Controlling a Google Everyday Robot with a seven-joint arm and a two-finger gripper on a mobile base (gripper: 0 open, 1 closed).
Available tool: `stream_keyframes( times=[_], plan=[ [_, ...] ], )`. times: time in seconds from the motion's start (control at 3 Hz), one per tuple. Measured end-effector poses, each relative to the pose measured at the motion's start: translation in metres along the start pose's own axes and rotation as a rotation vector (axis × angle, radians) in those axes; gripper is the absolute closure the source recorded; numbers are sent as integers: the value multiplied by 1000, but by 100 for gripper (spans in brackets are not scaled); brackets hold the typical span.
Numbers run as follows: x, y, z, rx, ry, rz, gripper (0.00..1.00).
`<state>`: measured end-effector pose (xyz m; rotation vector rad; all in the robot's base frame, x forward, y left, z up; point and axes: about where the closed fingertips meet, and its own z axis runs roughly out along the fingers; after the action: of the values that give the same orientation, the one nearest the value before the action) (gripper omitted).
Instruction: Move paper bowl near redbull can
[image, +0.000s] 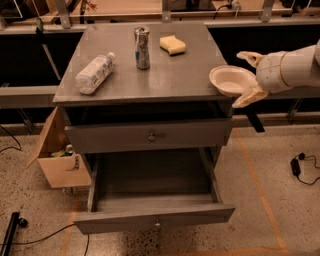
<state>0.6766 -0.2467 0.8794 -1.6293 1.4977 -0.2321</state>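
Observation:
The paper bowl (231, 80) is off-white and sits on the right front corner of the grey cabinet top (165, 75), partly overhanging the edge. The redbull can (142, 47) stands upright near the back middle of the top, well left of the bowl. My gripper (248, 76) reaches in from the right at the bowl's right rim. It is open, with one finger (247, 56) behind the bowl and the other finger (247, 98) in front of it.
A clear plastic bottle (94, 73) lies on the left of the top. A yellow sponge (173, 44) lies right of the can. The lower drawer (152, 200) is pulled out. A cardboard box (57, 160) stands on the floor at the left.

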Motion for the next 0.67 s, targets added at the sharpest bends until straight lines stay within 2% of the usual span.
stream_keyframes(
  times=[0.33, 0.67],
  plan=[
    [-5, 4, 8, -19, -37, -43, 44],
    [-10, 11, 15, -63, -79, -80, 76]
  ],
)
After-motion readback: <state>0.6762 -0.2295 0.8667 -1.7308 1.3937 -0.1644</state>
